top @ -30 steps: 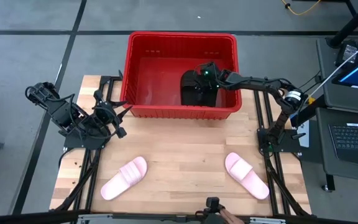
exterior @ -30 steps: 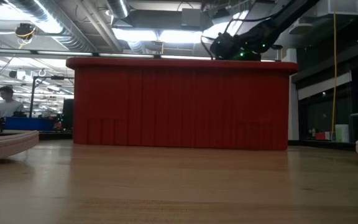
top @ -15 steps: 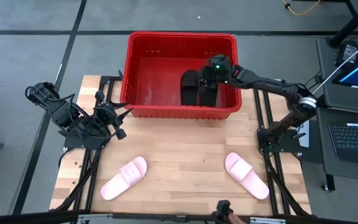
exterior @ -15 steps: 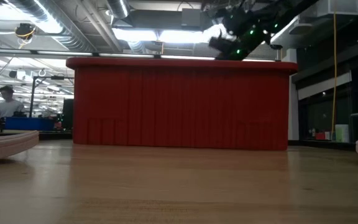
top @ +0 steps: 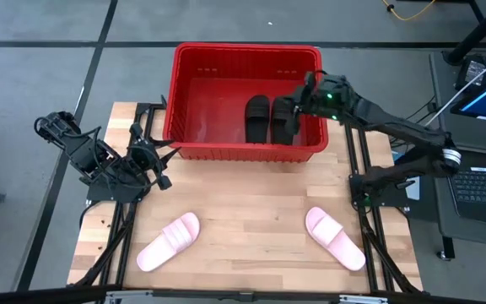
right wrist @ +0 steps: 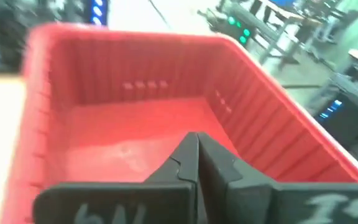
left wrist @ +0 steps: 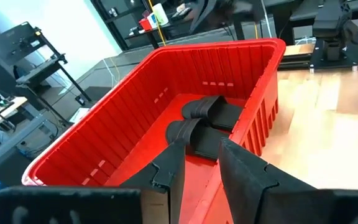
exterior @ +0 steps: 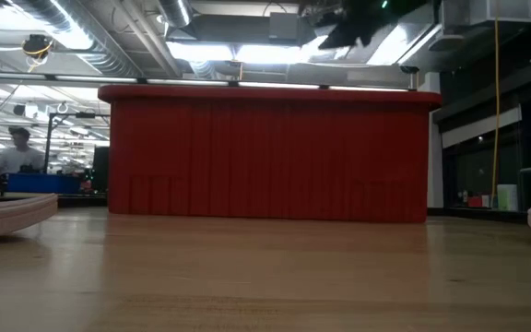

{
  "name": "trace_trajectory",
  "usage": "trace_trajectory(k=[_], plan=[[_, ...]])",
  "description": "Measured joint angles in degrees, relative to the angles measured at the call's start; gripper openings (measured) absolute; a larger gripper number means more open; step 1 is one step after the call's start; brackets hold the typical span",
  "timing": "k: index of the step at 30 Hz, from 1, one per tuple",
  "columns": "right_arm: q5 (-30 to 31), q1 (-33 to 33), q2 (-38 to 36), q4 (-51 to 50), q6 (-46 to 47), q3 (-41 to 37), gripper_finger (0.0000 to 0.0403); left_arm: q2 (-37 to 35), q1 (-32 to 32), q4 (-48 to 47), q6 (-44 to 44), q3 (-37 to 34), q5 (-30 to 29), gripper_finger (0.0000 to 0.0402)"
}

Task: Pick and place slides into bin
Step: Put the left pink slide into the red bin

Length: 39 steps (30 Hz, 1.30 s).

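**Two black in bin, two pink left**

With both black slides (top: 271, 119) lying side by side in the bin (top: 194, 63), the right gripper (top: 304, 95) hangs above the bin's right wall, fingers pressed together, holding nothing. Risk: the arm could clip that wall if it swings low toward the table. Pink slides (top: 336, 238) (top: 169, 241) lie well apart from it, near the front edge. Left gripper (top: 160, 160) waits beside the bin, slightly parted, empty.

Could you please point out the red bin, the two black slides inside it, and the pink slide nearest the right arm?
Red bin (top: 247, 49): high view, far rim.
Black slides (top: 258, 119): high view, strap of the left one.
Pink slide (top: 334, 238): high view, its strap.
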Motion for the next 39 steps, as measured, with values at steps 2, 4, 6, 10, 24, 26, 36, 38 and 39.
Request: trace_trajectory(k=[2, 4, 6, 10, 24, 26, 36, 38, 39], plan=[[0.0, 2.4, -2.0, -0.9, 2.9, 0.0, 0.0008, 0.0, -0.4, 0.0, 0.4, 0.0, 1.6, 0.0089], [0.0, 5.2, -3.7, -2.1, 5.2, 0.0, 0.0005, 0.0, -0.9, 0.0, 0.4, 0.0, 3.9, 0.0081], [0.0, 8.5, -4.8, -3.8, 6.2, 0.0, 0.0005, 0.0, -1.5, 0.4, 0.5, 0.0, 7.8, 0.0065], [0.1, 15.2, -5.9, -7.8, 11.1, 0.0, 0.0003, 0.0, -3.1, 4.3, 1.4, 0.0, 15.5, 0.0015], [18.0, 39.4, -3.9, -16.9, 26.6, 0.0, 0.0002, 2.6, -8.5, 15.0, 8.5, 0.0, 21.1, 0.0001], [21.4, 42.0, -3.5, -17.2, 26.6, 0.0, 0.0002, 4.0, -9.1, 15.3, 8.5, 0.0, 22.0, 0.0002], [25.2, 47.5, -3.1, -21.0, 32.2, 0.0, 0.0004, 11.1, -11.3, 17.7, 8.2, 0.0, 25.2, 0.0002], [25.2, 48.2, -3.1, -22.1, 32.3, 0.0, 0.0003, 12.5, -11.5, 17.7, 7.9, 0.0, 28.2, 0.0001], [25.2, 48.4, -3.1, -22.7, 32.3, 0.0, 0.0002, 13.1, -11.6, 17.7, 7.3, 0.0, 29.2, 0.0001]])
